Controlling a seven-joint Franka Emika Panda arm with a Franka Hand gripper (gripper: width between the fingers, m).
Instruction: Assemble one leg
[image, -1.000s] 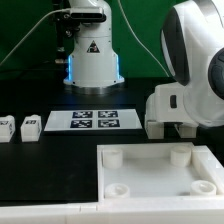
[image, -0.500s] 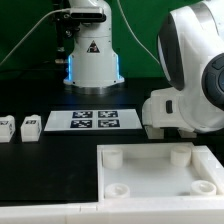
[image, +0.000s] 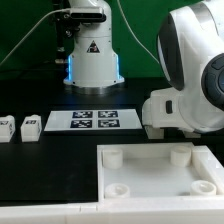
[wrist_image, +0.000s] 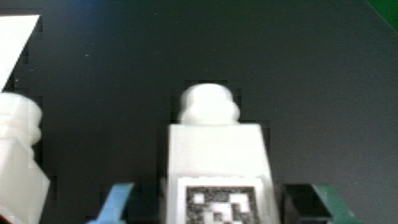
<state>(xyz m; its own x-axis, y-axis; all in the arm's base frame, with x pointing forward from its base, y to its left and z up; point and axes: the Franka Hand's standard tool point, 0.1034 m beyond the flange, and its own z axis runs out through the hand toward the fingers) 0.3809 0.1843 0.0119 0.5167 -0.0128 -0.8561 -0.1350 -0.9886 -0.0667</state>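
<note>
Leg (wrist_image: 217, 150): one, white, tagged, on the black worktop (wrist_image: 302, 70), apparently toward its edge at the exterior view's right. It sat between the fingers of the gripper (wrist_image: 224, 203), which had closed on it with a dark pad either side. Long axis ran between the fingers, peg end outward.

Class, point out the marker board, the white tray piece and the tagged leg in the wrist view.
marker board (image: 92, 121): exterior view, middle between its tags.
white tray piece (image: 150, 172): exterior view, bare floor.
leg (wrist_image: 217, 152): wrist view, white face above its tag.
</note>
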